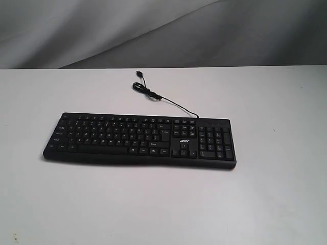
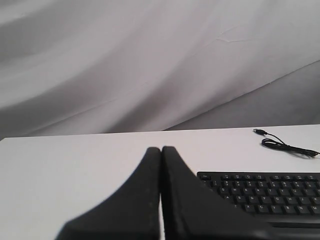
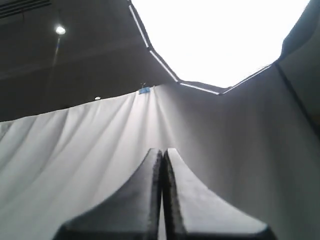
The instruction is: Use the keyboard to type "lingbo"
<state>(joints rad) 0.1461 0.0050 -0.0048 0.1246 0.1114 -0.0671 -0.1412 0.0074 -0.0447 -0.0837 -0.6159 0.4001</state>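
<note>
The black keyboard (image 1: 140, 139) lies flat on the white table, number pad to the right, its thin cable (image 1: 158, 97) curling away behind it. Neither gripper shows in the exterior view. In the left wrist view my left gripper (image 2: 161, 150) is shut with nothing between its fingers, held over the table beside the keyboard (image 2: 265, 192); the cable (image 2: 285, 146) lies beyond. My right gripper (image 3: 162, 151) is shut and empty too, tilted up at a grey curtain and ceiling, with no keyboard in its view.
The white table (image 1: 265, 204) extends around the keyboard on all sides. A grey fabric backdrop (image 1: 153, 30) hangs behind its far edge. A bright ceiling light panel (image 3: 215, 35) fills the upper part of the right wrist view.
</note>
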